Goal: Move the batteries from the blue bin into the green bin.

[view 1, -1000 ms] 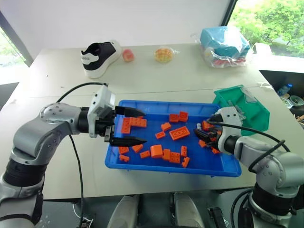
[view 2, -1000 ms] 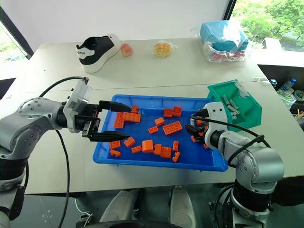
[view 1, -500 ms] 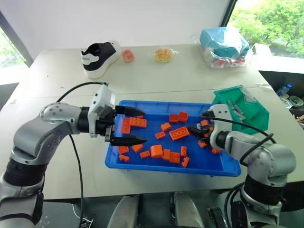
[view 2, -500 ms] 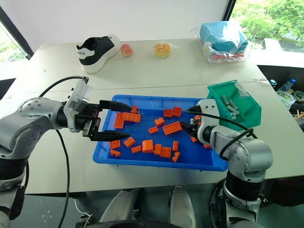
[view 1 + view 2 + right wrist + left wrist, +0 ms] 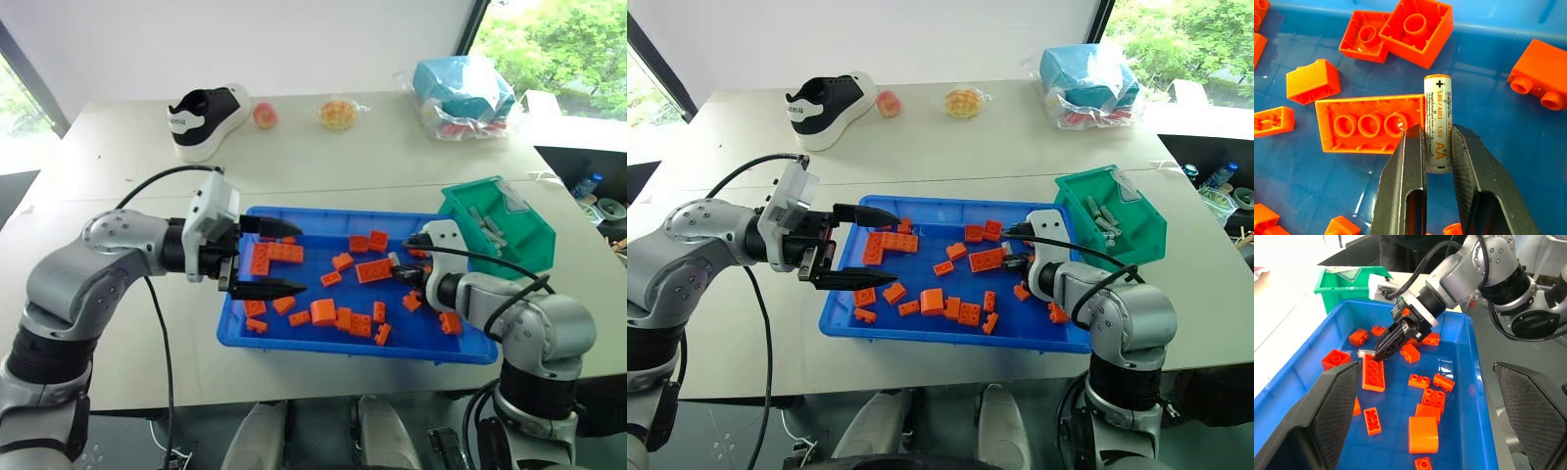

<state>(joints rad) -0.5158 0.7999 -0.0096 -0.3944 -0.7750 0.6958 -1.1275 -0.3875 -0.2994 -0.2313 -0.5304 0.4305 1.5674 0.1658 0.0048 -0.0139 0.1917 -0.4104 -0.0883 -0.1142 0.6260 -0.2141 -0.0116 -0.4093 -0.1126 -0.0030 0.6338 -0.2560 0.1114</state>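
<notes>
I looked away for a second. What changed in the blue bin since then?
The right tool reached further into the blue bin, toward its middle, and closed on an AA battery lying beside a long orange brick. The left tool stayed open over the bin's left side; the green bin didn't move.

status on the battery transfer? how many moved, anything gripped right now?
Done: several batteries already lie in the green bin; exact count unclear. In hand: the right gripper is pinching one AA battery beside a long orange brick in the blue bin. Left: lift it and drop it in the green bin. The left gripper hovers open.
</notes>
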